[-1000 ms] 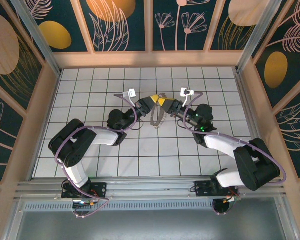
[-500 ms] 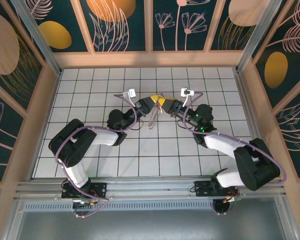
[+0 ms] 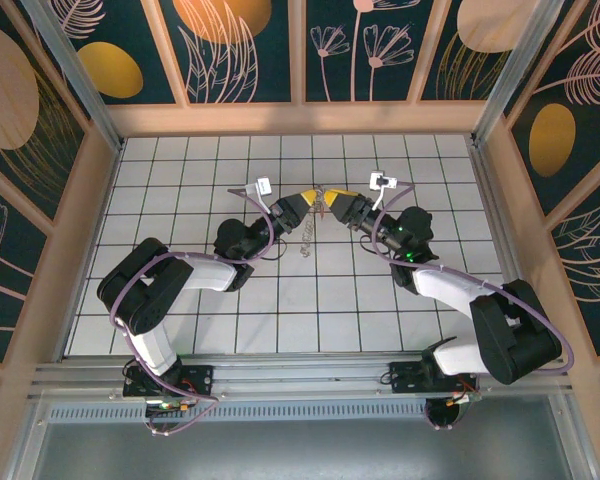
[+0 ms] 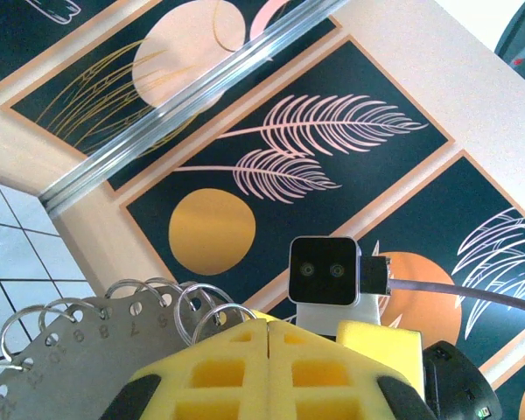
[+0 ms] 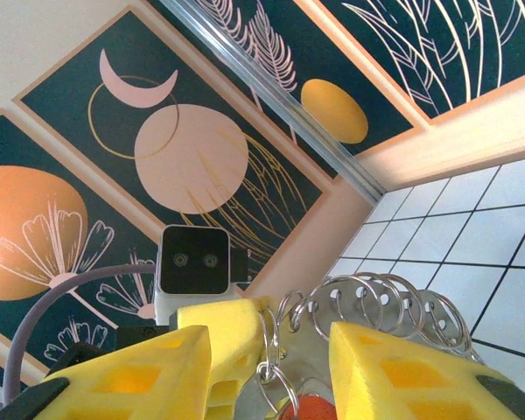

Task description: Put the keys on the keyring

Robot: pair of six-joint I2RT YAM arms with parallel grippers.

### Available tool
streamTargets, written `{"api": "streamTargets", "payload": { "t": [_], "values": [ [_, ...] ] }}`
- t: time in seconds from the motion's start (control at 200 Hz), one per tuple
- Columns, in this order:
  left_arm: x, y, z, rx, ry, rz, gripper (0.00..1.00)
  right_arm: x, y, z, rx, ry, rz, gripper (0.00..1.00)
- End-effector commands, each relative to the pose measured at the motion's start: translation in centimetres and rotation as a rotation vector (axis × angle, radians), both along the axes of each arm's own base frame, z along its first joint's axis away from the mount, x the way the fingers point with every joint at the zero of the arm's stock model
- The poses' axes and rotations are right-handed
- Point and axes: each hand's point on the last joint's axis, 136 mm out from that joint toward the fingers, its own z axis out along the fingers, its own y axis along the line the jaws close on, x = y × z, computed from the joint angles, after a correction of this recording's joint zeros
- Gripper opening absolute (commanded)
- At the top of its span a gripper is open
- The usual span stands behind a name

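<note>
The keyring [image 5: 313, 354] is a grey metal plate with numbered holes [image 4: 70, 350], and several wire rings pass through them. It dangles above the tiles [image 3: 305, 238]. My left gripper [image 4: 268, 328] is shut on its upper edge, yellow pads pressed together [image 3: 313, 199]. My right gripper [image 5: 271, 337] faces it tip to tip [image 3: 333, 204], jaws open. The red head of the key [image 5: 311, 409] hangs on a small ring between the right fingers, touching neither pad. Its blade is out of view.
Both arms meet above the middle of the white tiled floor [image 3: 180, 170]. Patterned walls enclose the floor on the far [image 3: 300, 50], left and right sides. Each wrist view shows the other arm's camera [image 4: 325, 271] close by.
My right gripper's jaws have opened and it has drawn back slightly to the right. The keyring now hangs narrower under my left gripper. The left arm has stayed still.
</note>
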Motion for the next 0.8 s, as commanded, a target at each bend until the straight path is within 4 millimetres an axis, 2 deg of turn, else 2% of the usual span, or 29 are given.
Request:
{"api": "streamTargets", "payload": {
  "t": [0.0,0.305,0.43,0.646,0.796],
  "values": [
    [-0.6,0.5,2.2,-0.053,-0.086,0.003,0.0,-0.7,0.3,1.8,0.035,-0.061,0.041,0.39],
    [-0.7,0.6,2.2,-0.052,-0.086,0.003,0.0,-1.0,2.0,1.6,0.026,-0.063,0.088,0.33],
    [-0.7,0.6,2.1,-0.051,-0.086,0.005,0.0,-1.0,2.1,1.6,0.026,-0.063,0.087,0.29],
    [-0.8,0.6,2.1,-0.052,-0.084,0.002,0.0,-0.6,2.0,1.6,0.021,-0.059,0.07,0.28],
    [-0.8,0.6,2.0,-0.052,-0.084,0.002,0.0,-0.4,2.2,1.5,0.022,-0.054,0.078,0.17]
  ]
}}
